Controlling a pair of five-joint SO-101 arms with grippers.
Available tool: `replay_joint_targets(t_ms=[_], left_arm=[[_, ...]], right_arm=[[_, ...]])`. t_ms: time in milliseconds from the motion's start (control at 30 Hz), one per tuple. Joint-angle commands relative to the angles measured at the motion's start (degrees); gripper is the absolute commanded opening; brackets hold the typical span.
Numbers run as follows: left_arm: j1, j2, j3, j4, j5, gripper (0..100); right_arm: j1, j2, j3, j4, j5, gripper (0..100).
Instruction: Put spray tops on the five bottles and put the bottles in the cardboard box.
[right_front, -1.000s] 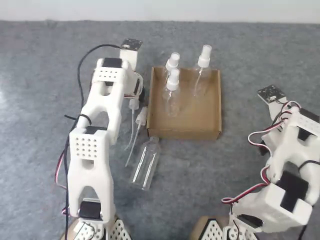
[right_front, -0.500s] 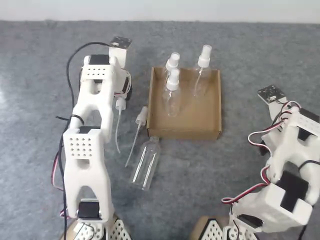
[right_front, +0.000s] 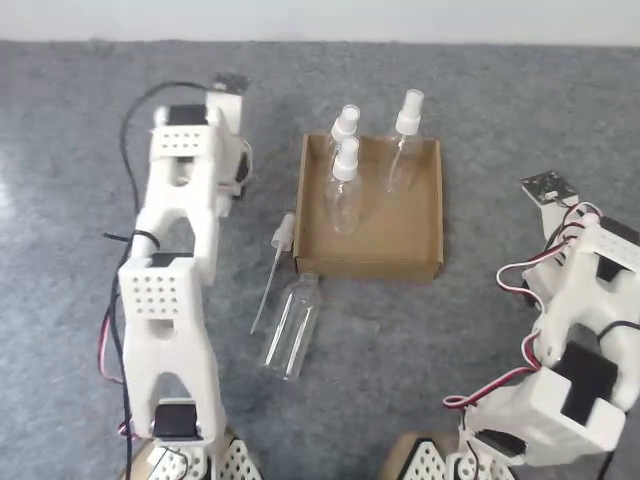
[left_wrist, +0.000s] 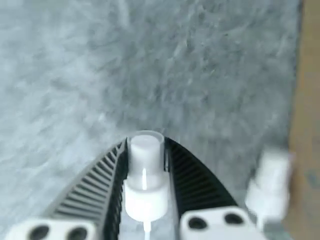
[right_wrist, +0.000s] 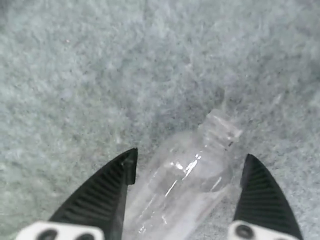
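While three capped bottles (right_front: 345, 180) stand in the cardboard box (right_front: 400, 235), two look left to do. The left gripper (left_wrist: 145, 146) is clamped on a spray top (left_wrist: 145, 172), and the right gripper (right_wrist: 190, 156) is spread wide, an uncapped bottle (right_wrist: 195, 172) between its fingers.

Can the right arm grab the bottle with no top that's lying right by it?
Probably yes: the right end effector is open and straddles the bottle on the carpet, with nothing lying over it.

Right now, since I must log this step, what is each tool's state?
Left tool: closed on a spray top.
Right tool: open, holding nothing, over an uncapped bottle.
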Motion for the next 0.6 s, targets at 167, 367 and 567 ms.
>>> replay_joint_targets(t_ms=[167,367,567], left_arm=[[-2.2,-22.33,-0.13,8.79,2.55,1],[-2.11,-36.4,14.29,4.75,2.64,1],[-2.02,-53.63,38.37,-6.42,2.46,1]], right_arm=[[0.31,-1.1,-6.51,5.49,-6.07,27.7],[0.75,-0.66,-9.14,8.84,-13.36,27.5],[0.57,-0.4,-3.43,2.59,-16.88,27.5]])
